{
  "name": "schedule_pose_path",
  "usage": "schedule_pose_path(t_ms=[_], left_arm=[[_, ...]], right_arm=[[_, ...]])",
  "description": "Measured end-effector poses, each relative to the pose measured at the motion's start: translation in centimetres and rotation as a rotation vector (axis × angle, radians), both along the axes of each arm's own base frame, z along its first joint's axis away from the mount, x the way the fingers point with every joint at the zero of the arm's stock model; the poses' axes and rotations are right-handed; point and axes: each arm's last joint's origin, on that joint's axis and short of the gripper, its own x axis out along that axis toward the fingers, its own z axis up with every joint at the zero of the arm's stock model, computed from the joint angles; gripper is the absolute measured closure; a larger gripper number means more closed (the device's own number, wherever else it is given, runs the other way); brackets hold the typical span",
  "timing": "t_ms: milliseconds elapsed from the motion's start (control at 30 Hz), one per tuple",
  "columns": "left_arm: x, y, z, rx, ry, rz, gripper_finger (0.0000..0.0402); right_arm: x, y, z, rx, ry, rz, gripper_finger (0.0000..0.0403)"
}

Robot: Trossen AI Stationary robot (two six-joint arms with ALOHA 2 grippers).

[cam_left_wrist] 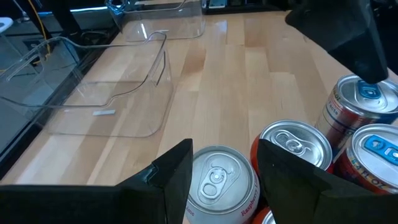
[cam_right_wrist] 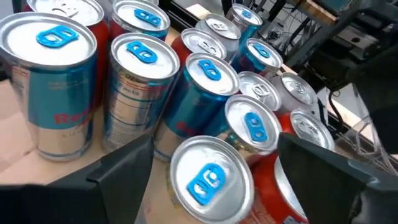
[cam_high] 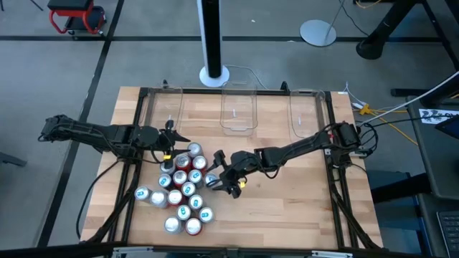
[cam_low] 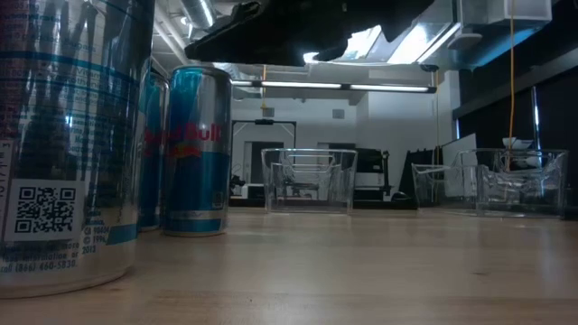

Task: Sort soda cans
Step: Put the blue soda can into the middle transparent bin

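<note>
Several soda cans [cam_high: 183, 188] stand upright in a cluster on the wooden table, left of its middle; their bodies are red, blue-and-silver or silver. My left gripper [cam_left_wrist: 224, 180] is open at the cluster's far left side, a finger on either side of a silver can's top [cam_left_wrist: 219, 182]. My right gripper [cam_right_wrist: 214, 168] is open at the cluster's right side [cam_high: 217, 176], its fingers apart from a blue-tabbed can [cam_right_wrist: 210, 174] between them. In the low view, three cans [cam_low: 193, 149] stand at the left. My left gripper has its fingers [cam_left_wrist: 177, 180] close beside the silver can's top rim; I cannot tell whether they touch it.
Three clear plastic bins stand along the table's far edge: left [cam_high: 161, 107], middle [cam_high: 239, 113] and right [cam_high: 308, 113]. A black frame [cam_high: 331, 143] borders the table. Bare wood lies between the cluster and the bins, and right of the right gripper.
</note>
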Motion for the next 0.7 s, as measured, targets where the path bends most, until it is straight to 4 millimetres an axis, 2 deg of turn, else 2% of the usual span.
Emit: schedule_pose_path(t_ms=[200,700], left_arm=[[0.0,0.0,0.0,0.000,-0.001,0.000,0.0231],[0.0,0.0,0.0,0.000,-0.001,0.000,0.0231]], right_arm=[[0.6,0.1,-2.0,0.025,0.041,-0.015,0.0063],[0.9,0.1,-1.8,0.009,-0.009,-0.024,0.0063]])
